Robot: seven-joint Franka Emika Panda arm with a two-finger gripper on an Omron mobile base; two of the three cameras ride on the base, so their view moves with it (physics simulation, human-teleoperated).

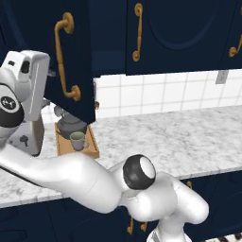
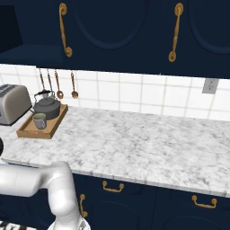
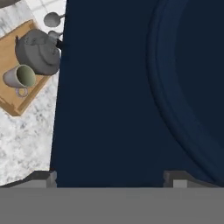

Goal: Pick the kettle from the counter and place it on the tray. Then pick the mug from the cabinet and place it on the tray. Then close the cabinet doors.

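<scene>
The navy cabinet door (image 3: 131,87) stood right before the hand camera, close up against the gripper (image 3: 109,177); its fingers (image 3: 41,177) sat wide apart, holding nothing. In the left base view that door (image 1: 71,52) hung ajar, brass handle (image 1: 64,56) outward. On the marbled counter (image 2: 134,139), the wooden tray (image 2: 27,130) carried the kettle (image 2: 47,107) and the mug (image 2: 39,120) just beside it, near the toaster (image 2: 11,103).

Kettle (image 2: 47,108) and mug (image 2: 39,121) on tray (image 2: 54,123), beside toaster (image 2: 12,103), on counter (image 2: 143,139).
</scene>
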